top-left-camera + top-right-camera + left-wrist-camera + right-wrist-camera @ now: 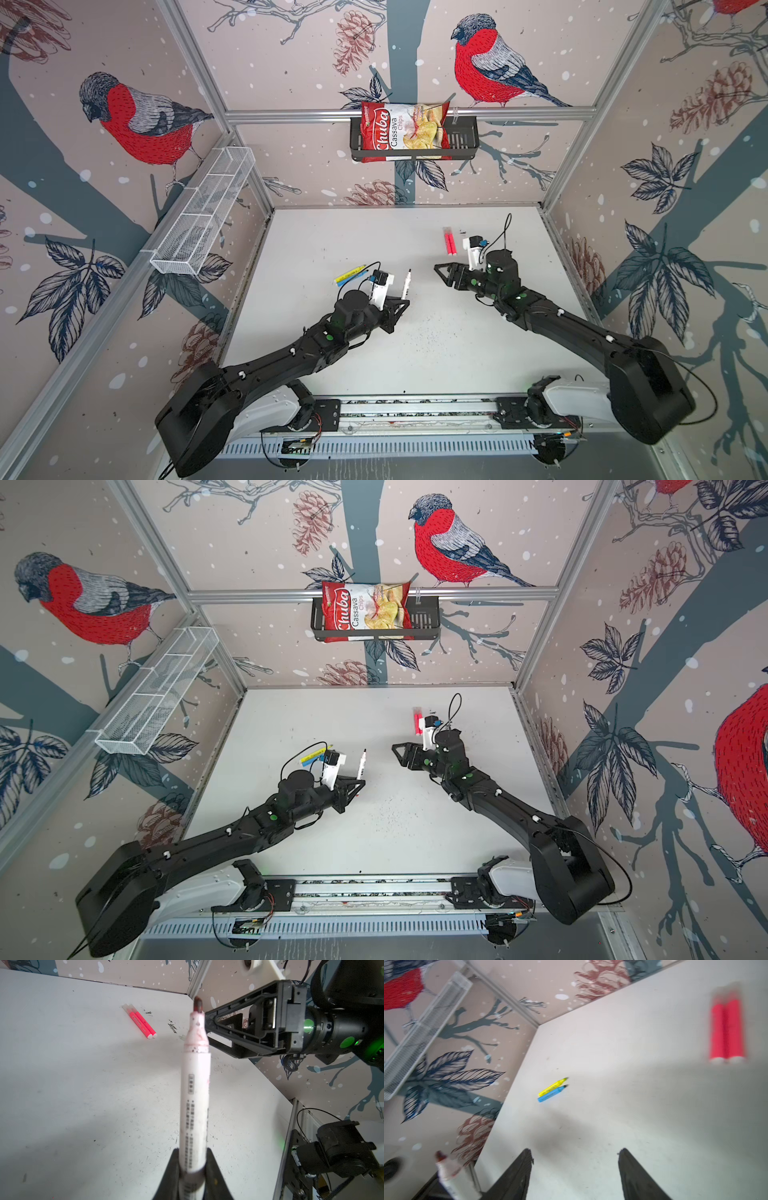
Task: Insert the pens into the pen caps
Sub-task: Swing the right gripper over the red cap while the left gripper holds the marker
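While the left end effector clamps the white marker by its tail, bare tip pointing away from the robot, the right end effector hovers open and empty just right of that tip.

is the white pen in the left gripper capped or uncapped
Uncapped: the white pen, clamped in the left gripper, shows its bare dark tip.

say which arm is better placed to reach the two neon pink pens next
Right. The right gripper is open and empty, with the two neon pink pens on its side; the left gripper is shut on the white-bodied marker.
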You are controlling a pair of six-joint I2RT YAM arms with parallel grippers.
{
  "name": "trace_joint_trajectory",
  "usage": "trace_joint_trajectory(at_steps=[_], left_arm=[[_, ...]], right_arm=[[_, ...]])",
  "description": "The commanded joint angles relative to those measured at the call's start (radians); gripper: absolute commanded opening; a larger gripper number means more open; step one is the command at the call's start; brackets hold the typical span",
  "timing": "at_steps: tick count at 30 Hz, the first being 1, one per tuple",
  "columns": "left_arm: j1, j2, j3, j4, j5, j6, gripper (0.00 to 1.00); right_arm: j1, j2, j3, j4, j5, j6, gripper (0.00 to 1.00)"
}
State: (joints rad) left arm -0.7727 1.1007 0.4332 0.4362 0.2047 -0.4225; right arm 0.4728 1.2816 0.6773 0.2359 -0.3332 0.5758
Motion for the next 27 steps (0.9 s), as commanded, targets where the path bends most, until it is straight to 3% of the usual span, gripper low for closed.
trace_joint_trajectory(at_steps=[1, 5, 11, 27], left_arm=[[0.001, -0.006, -0.003, 0.022, -0.023, -0.004, 0.06], [0.001, -0.010, -0.003, 0.003, -0.031, -0.001, 0.06], [0.001, -0.029, -0.013, -0.005, -0.039, -0.006, 0.06], [0.001, -0.058, -0.007, -0.035, -0.055, 0.000, 0.07]], right_arm=[[-0.066, -0.005, 0.026, -0.122, 0.056, -0.026, 0.69], [-0.186, 0.041, 0.076, -0.216, 0.087, -0.055, 0.73], [-0.348, 0.138, 0.123, -0.237, 0.037, -0.081, 0.73], [-0.411, 0.519, 0.428, -0.338, 0.079, -0.161, 0.72]])
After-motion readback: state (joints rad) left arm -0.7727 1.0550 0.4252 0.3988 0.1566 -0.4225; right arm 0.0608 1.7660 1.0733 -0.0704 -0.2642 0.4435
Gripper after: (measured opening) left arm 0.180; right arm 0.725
